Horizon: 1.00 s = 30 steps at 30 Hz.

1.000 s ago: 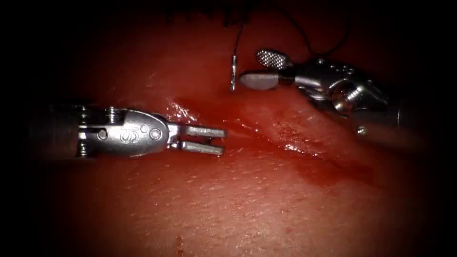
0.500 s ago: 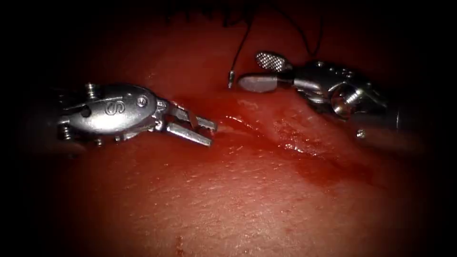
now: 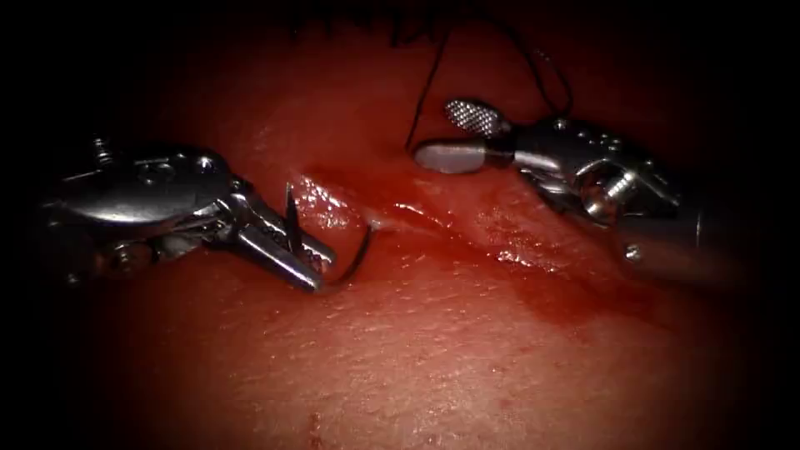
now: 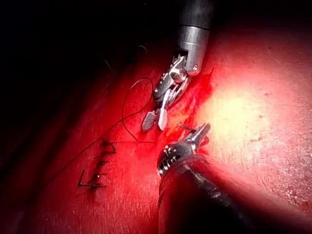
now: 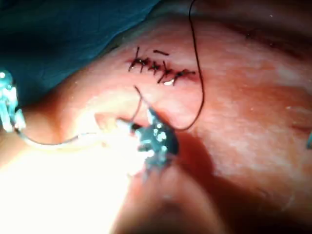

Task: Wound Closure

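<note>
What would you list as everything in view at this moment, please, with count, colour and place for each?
tissue: one, red and glistening, under both tools.
cut: one, darker red, running slantwise between the tools.
red fluid: one patch, along the cut.
needle: one, dark, curved, its tip showing above the left tool's jaws, its other end at the cut's left edge.
thread: one, black, looping above the right tool.
finished stitches: one row, black, beyond the open cut.
left tool: one, silver, left of the cut, shut on the needle near its pointed end.
right tool: one, silver, right of the cut, jaws open, holding nothing.
</note>
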### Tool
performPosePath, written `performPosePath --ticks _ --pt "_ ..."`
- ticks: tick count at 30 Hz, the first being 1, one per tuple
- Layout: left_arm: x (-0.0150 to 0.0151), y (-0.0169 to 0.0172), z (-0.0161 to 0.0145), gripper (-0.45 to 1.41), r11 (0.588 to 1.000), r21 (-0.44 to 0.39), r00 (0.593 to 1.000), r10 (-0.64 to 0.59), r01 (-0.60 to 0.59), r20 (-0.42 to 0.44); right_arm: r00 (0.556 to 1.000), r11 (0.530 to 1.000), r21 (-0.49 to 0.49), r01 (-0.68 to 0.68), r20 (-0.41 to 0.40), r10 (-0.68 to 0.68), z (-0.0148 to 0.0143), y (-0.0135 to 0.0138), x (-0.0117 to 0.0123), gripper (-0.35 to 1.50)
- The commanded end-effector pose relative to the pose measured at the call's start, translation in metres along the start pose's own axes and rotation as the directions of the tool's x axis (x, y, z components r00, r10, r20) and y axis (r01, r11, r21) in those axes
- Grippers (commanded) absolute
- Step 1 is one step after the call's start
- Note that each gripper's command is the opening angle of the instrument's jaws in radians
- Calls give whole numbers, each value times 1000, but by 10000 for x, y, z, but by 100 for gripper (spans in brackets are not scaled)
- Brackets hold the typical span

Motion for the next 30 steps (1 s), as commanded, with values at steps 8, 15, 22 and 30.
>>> performPosePath --ticks 8,15,22,30 --pt "14 29 -5 -45 1000 -5 999 28 -29 -28 1000 1000 14 -13 8 12 3 -3 -6 101" --pt "29 50 -17 -45 975 99 976 207 -201 -63 1000 998 57 -20 17 19 -2 -13 -8 116" --pt "51 47 -35 -45 891 292 925 377 -349 -44 998 991 128 -48 56 41 -12 -45 -9 116" --pt "60 39 -32 -45 783 424 870 492 -455 25 988 973 199 -116 128 91 -24 -84 4 98"
